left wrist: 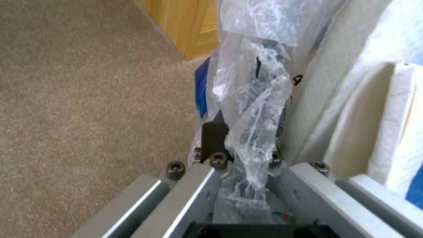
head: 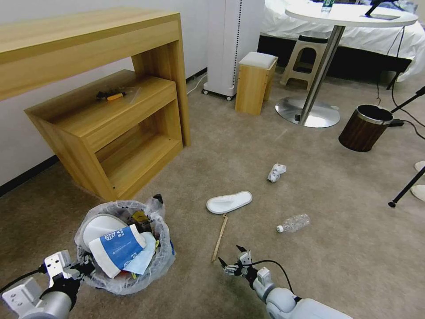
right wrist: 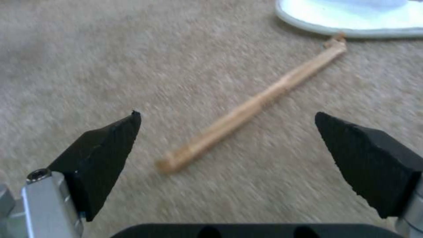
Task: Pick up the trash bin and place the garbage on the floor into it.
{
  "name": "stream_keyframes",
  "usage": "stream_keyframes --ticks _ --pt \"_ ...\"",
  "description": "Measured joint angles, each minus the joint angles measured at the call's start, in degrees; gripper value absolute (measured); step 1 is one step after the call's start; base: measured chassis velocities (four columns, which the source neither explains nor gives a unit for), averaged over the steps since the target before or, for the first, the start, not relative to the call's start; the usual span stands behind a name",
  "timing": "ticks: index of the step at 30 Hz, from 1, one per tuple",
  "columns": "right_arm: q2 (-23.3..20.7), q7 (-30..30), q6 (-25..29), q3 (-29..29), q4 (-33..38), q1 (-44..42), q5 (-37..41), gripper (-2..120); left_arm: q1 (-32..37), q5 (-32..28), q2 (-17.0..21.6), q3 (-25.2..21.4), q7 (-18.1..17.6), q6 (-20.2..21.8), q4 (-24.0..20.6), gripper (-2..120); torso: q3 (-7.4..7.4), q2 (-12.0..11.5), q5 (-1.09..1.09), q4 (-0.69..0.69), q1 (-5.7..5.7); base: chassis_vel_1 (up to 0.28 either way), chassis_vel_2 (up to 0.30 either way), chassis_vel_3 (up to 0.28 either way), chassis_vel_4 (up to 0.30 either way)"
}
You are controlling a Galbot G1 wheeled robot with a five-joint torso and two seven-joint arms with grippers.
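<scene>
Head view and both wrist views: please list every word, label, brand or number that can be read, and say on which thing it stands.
No text can be read.
Blue-white paper cup in the trash bin: white logo and small print, too small to read.
Bin's plastic bag: black marks, blurred.
Clear bottle on the floor: no label visible.

Wooden desk [head: 88, 84], round table [head: 349, 17], brown bin [head: 365, 127].

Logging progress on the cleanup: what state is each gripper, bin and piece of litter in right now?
left gripper: shut on trash bin
right gripper: open, above wooden stick
trash bin: nearly full
wooden stick: flat on floor
slipper: on floor
clear bottle: on its side
white wad: crumpled
</scene>
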Motion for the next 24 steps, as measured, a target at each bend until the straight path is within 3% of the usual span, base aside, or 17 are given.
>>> stream_keyframes --ticks 24 --pt "6.6 0.8 0.2 5.4 -3.7 -4.3 -2.5 100 0.7 -0.1 -0.8 0.3 0.2 -0.6 -1.6 0 0.00 0.0 -0.02 -0.01 0.00 0.000 0.000 0.000 0.000"
